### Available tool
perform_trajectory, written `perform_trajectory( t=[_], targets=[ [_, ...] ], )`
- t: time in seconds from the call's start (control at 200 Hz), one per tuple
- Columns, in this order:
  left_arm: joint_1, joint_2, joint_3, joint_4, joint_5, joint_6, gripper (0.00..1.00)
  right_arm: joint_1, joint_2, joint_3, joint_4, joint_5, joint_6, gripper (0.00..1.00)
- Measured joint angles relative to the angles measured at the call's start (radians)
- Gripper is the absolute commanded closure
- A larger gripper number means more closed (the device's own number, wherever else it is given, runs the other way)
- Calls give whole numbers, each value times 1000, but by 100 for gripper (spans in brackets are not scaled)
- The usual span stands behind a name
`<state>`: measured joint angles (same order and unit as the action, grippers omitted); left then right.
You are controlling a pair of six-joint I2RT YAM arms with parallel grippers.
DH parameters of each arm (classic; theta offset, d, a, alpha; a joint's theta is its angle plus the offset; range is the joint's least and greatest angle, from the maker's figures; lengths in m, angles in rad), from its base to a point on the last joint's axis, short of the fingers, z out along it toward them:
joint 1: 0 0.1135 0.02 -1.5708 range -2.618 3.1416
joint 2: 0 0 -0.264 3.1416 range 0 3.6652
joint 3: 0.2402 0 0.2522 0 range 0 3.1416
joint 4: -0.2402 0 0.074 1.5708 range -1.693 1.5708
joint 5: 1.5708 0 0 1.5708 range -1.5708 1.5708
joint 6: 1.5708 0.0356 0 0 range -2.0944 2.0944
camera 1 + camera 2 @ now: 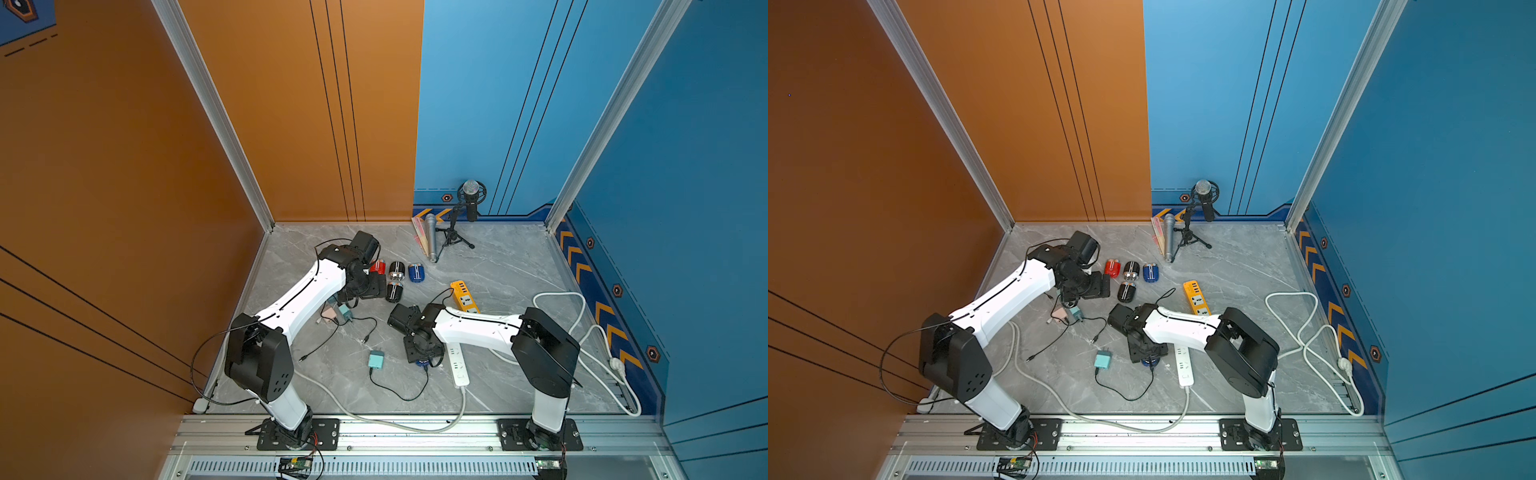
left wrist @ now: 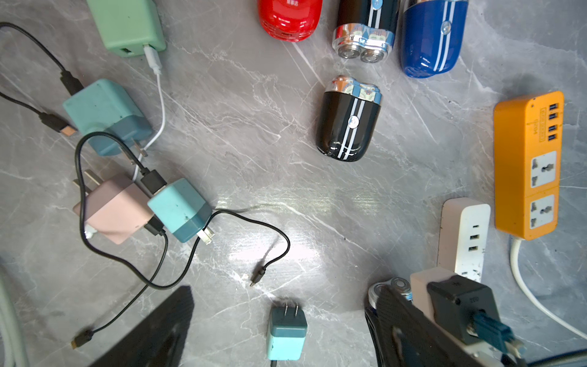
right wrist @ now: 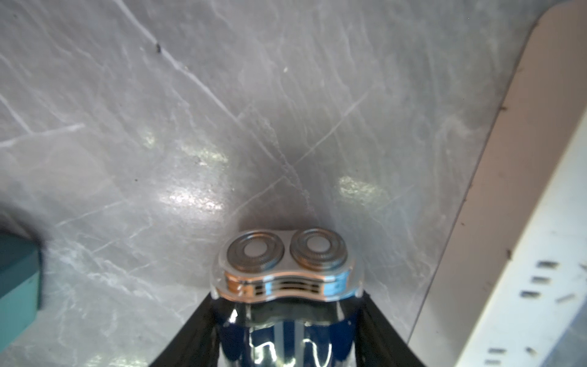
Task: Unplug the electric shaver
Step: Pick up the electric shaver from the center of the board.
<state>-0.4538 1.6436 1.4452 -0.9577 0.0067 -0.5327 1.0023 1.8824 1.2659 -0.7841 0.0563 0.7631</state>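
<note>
The right end effector [image 3: 286, 297] is clamped on the blue shaver [image 3: 286, 263]. In the right wrist view its two black fingers [image 3: 200, 330] press against either side of the body, and the twin round cutting heads stick out past the fingertips. In both top views the shaver sits just beside the white power strip [image 1: 459, 365], on the side that faces the left arm, mostly hidden under the end effector.

A teal charger [image 1: 376, 359] lies on the surface [image 1: 498, 266] a little farther from the strip on that same side, its prongs bare and in no socket. A thin black cable [image 1: 407, 400] leaves the charger, loops away and comes back up to the shaver. Whether its plug sits in the shaver cannot be seen.

The left end effector [image 2: 286, 290] hangs well away from the strip, its fingers wide apart with nothing between them.

An orange power strip [image 1: 465, 297] lies just past the white strip's far end. Four more shavers [image 1: 397, 270], red, blue and two black, lie in a cluster farther off beyond that end. A heap of chargers [image 1: 334, 313] lies farther still from the strip.
</note>
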Motion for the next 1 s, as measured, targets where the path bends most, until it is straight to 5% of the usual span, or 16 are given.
perform_trajectory(
  t=[0.505,1.001],
  targets=[
    [0,-10,-13,14,2,-5,11,-28,0,49,0,14,-21,55],
    [-18,-294,-451,332,235,35,29,-154,-32,135,76,-43,-23,58]
  ],
)
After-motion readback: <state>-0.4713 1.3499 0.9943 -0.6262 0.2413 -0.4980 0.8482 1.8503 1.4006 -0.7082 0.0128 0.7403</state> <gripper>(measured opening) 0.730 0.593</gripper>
